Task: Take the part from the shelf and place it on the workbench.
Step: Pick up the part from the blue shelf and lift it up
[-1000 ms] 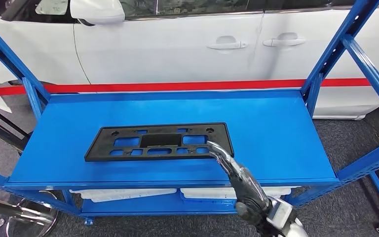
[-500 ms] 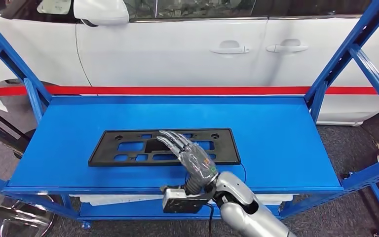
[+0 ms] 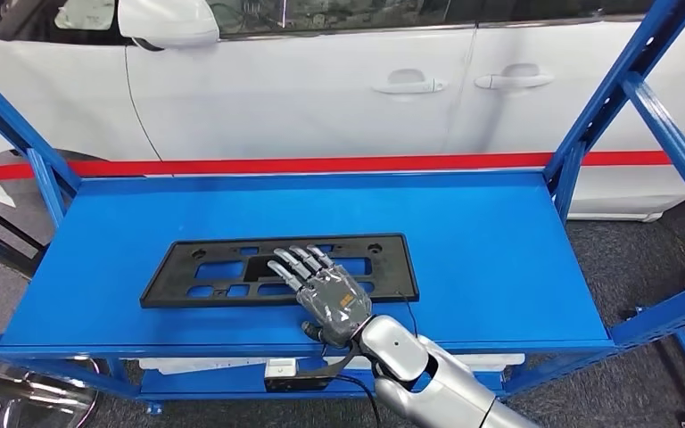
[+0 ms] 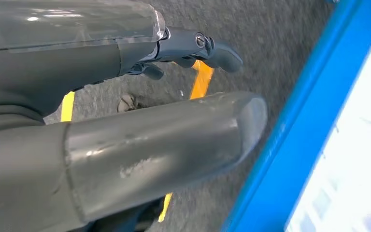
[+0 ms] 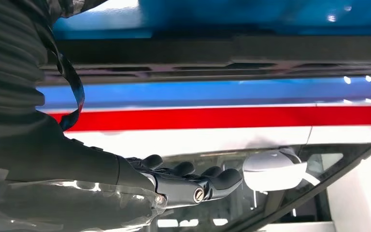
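Note:
The part is a flat black plastic plate (image 3: pixel 187 276) with several cut-outs, lying lengthwise on the blue shelf top (image 3: pixel 491 250). My right hand (image 3: pixel 323 290) reaches in from below and hovers over the plate's middle-right, palm down with fingers stretched out and apart, holding nothing. In the right wrist view the plate (image 5: pixel 222 53) runs as a dark band across the shelf, with a gap between it and the fingers (image 5: pixel 193 186). My left hand (image 4: pixel 149 145) hangs beside the shelf's blue edge (image 4: pixel 290 145) over grey floor, thumb straight, nothing in it.
A white car (image 3: pixel 321 89) stands close behind the shelf, with a red band (image 3: pixel 339 164) along it. Blue uprights (image 3: pixel 599 98) rise at both ends of the shelf. White parts (image 3: pixel 205 362) lie on the lower level. A yellow line (image 4: pixel 202 79) marks the floor.
My right hand has moved left from the plate's right end to over its middle, turning palm down with more of the arm showing. The plate has not moved; the camera shifted slightly.

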Controlling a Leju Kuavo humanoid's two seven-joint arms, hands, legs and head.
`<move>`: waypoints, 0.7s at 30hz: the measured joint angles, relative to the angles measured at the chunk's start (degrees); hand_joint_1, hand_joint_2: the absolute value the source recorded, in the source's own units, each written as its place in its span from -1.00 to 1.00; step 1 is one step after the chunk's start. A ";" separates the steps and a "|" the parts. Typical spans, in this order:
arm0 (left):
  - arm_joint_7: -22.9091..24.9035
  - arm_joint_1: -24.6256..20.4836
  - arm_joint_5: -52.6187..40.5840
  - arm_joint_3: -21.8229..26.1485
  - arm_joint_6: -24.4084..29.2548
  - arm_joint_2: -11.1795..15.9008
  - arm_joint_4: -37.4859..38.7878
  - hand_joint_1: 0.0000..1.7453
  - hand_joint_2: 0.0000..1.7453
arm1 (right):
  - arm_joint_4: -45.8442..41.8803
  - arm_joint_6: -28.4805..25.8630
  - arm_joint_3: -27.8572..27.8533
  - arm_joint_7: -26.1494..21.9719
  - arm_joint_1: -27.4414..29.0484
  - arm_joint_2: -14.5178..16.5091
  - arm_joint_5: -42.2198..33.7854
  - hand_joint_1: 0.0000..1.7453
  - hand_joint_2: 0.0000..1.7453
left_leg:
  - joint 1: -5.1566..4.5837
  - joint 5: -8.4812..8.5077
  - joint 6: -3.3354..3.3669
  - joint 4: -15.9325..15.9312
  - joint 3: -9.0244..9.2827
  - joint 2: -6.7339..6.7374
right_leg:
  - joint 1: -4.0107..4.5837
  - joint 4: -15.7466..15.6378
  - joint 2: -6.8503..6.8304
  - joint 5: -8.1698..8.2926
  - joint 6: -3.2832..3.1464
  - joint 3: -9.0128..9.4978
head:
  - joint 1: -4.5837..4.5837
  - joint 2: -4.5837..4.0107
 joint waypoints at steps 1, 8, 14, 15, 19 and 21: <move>0.02 -0.01 -0.08 -0.01 0.00 0.01 0.00 -1.00 -1.00 | 0.99 0.04 0.56 0.33 -0.34 0.39 0.93 -1.00 1.00 | 0.08 -1.71 -0.24 3.35 -1.58 0.01 | -0.01 -0.10 -0.08 -0.03 -0.27 0.17 | -0.01 0.00; 0.02 0.14 -0.55 -0.02 -0.02 0.06 0.00 -1.00 -1.00 | 6.08 1.15 3.93 1.90 -1.53 1.97 4.83 -1.00 1.00 | 0.09 1.52 -0.25 3.98 -3.34 0.02 | 0.32 -0.04 0.05 -0.67 -0.33 1.02 | -0.01 0.00; 0.00 0.07 -0.59 -0.02 -0.11 0.06 0.00 -1.00 -1.00 | 7.73 1.21 5.48 2.14 -2.88 2.78 5.70 -1.00 1.00 | -0.16 3.37 1.43 -3.08 0.05 -0.06 | 0.55 0.48 0.11 -1.49 1.35 1.05 | 0.01 0.00; 0.00 0.06 -0.59 -0.02 -0.11 0.05 0.00 -1.00 -1.00 | 7.91 1.21 5.59 2.14 -3.02 2.83 5.72 -1.00 1.00 | -0.02 3.48 1.83 -3.27 0.18 -0.01 | 0.53 1.88 0.09 -2.47 1.65 0.52 | 0.01 -0.01; -0.01 0.07 -0.58 -0.01 -0.11 0.07 0.00 -1.00 -1.00 | 8.64 1.19 5.99 2.14 -3.21 2.83 5.73 -1.00 1.00 | 0.03 3.44 2.55 -3.40 0.31 0.12 | 0.32 15.37 0.04 -8.60 2.26 -6.08 | 0.02 0.01; 0.01 0.09 -0.58 0.00 -0.11 0.08 0.00 -1.00 -1.00 | 8.89 1.21 6.13 2.14 -3.25 2.84 5.75 -1.00 1.00 | 0.03 3.34 2.52 -3.38 0.47 0.08 | 0.29 15.38 0.03 -7.02 2.18 -6.43 | 0.02 0.01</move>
